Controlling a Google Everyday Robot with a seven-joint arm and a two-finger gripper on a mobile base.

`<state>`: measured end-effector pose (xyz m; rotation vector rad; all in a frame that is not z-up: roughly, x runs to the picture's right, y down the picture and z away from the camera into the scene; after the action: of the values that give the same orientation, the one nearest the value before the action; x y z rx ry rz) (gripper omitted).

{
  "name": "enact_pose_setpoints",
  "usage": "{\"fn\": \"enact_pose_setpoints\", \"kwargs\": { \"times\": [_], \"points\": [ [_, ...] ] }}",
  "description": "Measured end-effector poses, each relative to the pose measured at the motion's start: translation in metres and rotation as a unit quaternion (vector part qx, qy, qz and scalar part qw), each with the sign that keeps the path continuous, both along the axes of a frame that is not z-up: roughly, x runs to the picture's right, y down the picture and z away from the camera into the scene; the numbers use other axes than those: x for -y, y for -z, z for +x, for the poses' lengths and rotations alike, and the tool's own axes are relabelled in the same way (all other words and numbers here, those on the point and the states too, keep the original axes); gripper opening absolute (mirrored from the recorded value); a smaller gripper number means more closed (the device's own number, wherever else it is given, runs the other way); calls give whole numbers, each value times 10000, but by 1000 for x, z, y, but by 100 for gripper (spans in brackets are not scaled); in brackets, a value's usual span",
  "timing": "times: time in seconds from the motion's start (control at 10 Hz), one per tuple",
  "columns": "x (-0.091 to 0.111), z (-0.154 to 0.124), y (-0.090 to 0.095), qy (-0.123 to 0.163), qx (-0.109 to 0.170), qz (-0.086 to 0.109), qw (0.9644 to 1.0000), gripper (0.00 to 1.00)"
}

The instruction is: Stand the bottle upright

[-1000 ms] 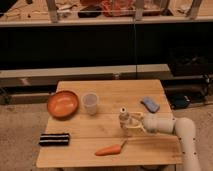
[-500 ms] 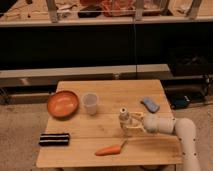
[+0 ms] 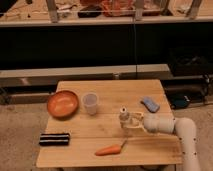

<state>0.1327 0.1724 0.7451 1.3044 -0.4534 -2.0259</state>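
Camera view: arm (image 3: 167, 125) extends over table (image 3: 112, 90), end effector (image 3: 130, 124) around upright bottle (image 3: 122, 115).

Warm, dim light from overhead. We note the table (image 3: 112, 92) as the brightest patch, mid-frame; a black band crosses the upper half. Shadows short, soft. The gripper (image 3: 129, 121), right of centre over the tabletop, shows pale against the wood.

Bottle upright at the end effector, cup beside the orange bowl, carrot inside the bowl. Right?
Not quite. The carrot isn't in the orange bowl; it lies on the table near the front edge, in front of the bottle. The camera view shows it. The rest holds: bottle upright at the end effector, cup beside the bowl.
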Motion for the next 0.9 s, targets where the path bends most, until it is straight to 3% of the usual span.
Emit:
{"fn": "enact_pose_setpoints", "kwargs": {
  "times": [0.3, 0.9],
  "points": [
    [0, 4, 1, -15, 112, 43, 9999, 39],
    [-1, 11, 3, -58, 287, 109, 9995, 39]
  ]
}}
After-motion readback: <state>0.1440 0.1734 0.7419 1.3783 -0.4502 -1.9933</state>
